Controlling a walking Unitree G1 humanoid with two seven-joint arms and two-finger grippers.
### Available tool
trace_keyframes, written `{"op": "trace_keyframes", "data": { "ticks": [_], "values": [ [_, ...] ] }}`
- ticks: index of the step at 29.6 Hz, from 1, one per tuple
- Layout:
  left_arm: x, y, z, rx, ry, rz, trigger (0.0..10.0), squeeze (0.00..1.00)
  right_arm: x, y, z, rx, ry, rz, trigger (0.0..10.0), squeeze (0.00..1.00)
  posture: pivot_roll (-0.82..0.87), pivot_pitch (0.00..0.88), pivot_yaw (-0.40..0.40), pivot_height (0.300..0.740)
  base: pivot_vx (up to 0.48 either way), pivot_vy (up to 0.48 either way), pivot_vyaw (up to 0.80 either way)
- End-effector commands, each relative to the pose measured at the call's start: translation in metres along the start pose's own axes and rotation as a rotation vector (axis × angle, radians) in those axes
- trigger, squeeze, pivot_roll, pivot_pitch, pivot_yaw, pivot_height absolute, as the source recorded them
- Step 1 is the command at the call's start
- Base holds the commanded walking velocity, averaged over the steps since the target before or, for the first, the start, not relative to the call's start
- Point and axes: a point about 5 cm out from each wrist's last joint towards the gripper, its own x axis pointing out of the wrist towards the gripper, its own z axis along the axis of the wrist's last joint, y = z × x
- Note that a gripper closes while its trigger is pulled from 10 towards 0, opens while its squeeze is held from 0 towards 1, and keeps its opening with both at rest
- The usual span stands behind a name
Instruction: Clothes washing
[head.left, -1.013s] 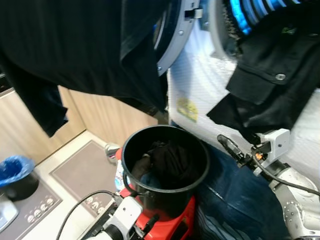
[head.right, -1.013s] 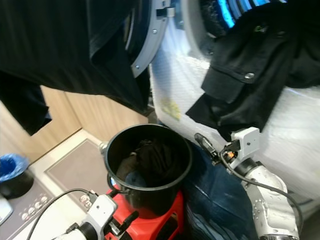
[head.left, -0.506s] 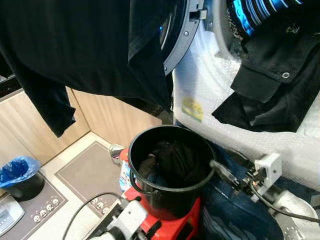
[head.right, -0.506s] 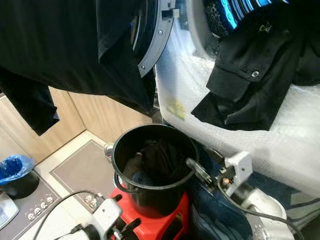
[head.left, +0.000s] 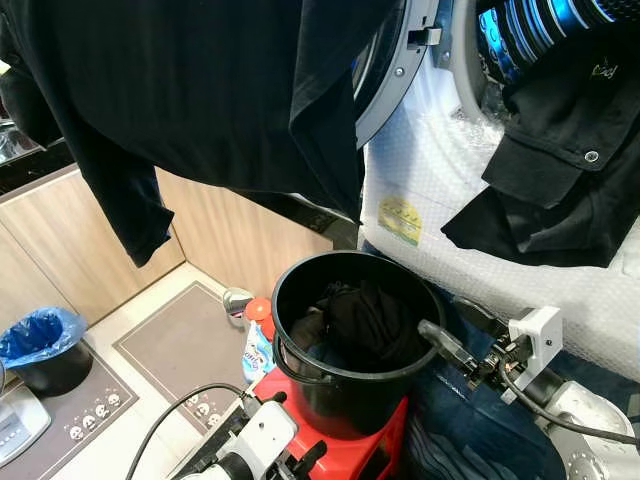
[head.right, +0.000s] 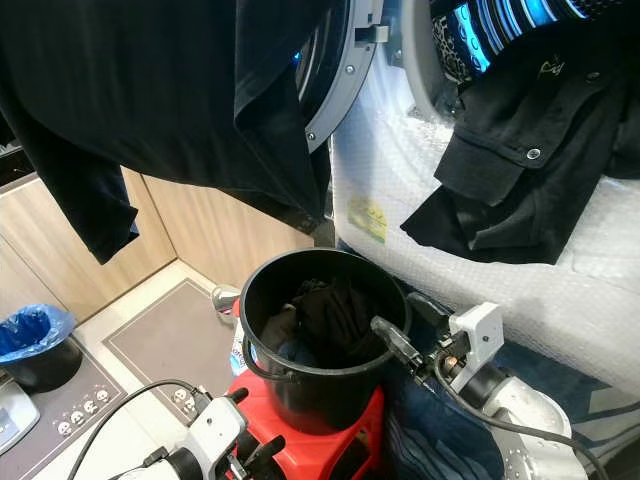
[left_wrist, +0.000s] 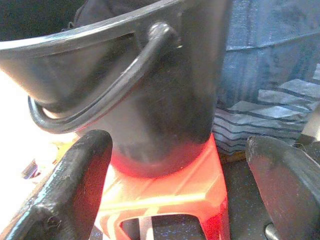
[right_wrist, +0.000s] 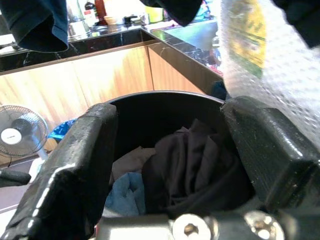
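A black bucket (head.left: 350, 395) stands on a red stool (head.left: 345, 455) and holds dark clothes (head.left: 375, 325) and a light blue cloth (right_wrist: 125, 192). My right gripper (head.left: 442, 315) is open at the bucket's right rim, with its fingers pointing over the clothes (right_wrist: 195, 160). My left gripper (left_wrist: 177, 150) is open, low in front of the bucket beside the stool (left_wrist: 165, 195), holding nothing. A black garment (head.left: 560, 170) hangs out of the washing machine's drum at the upper right. A large black shirt (head.left: 200, 90) hangs over the open machine door (head.left: 395, 70).
A blue woven plastic sheet is right of the bucket. A bottle with an orange cap (head.left: 257, 330) stands behind the stool. A bin with a blue bag (head.left: 35, 340) and a fan's base (head.left: 70, 440) are at the left, by wooden cabinets.
The camera has shifted. My right gripper has come down from beside the hanging garment to the bucket's right rim. The left gripper stays low by the stool.
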Motion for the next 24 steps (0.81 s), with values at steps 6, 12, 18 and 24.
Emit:
{"op": "trace_keyframes", "data": {
  "ticks": [6,12,18,24],
  "values": [
    [-0.0004,-0.0019,-0.0034,0.013,0.013,-0.012,10.0,0.00,-0.0003,0.0009,0.0045,-0.011,-0.017,0.009,10.0,0.00,-0.09,0.133,0.041,0.740,0.000,0.000,0.00],
    [-0.0004,-0.0019,-0.0034,0.013,0.012,-0.012,10.0,0.00,-0.0003,0.0009,0.0045,-0.011,-0.017,0.009,10.0,0.00,-0.09,0.133,0.041,0.740,0.000,0.000,0.00],
    [-0.0004,-0.0019,-0.0035,0.013,0.012,-0.012,10.0,0.00,-0.0003,0.0009,0.0045,-0.011,-0.017,0.010,10.0,0.00,-0.09,0.133,0.041,0.740,0.000,0.000,0.00],
    [-0.0004,-0.0019,-0.0035,0.013,0.011,-0.012,10.0,0.00,-0.0003,0.0009,0.0045,-0.011,-0.017,0.010,10.0,0.00,-0.09,0.133,0.041,0.740,0.000,0.000,0.00]
  ]
}}
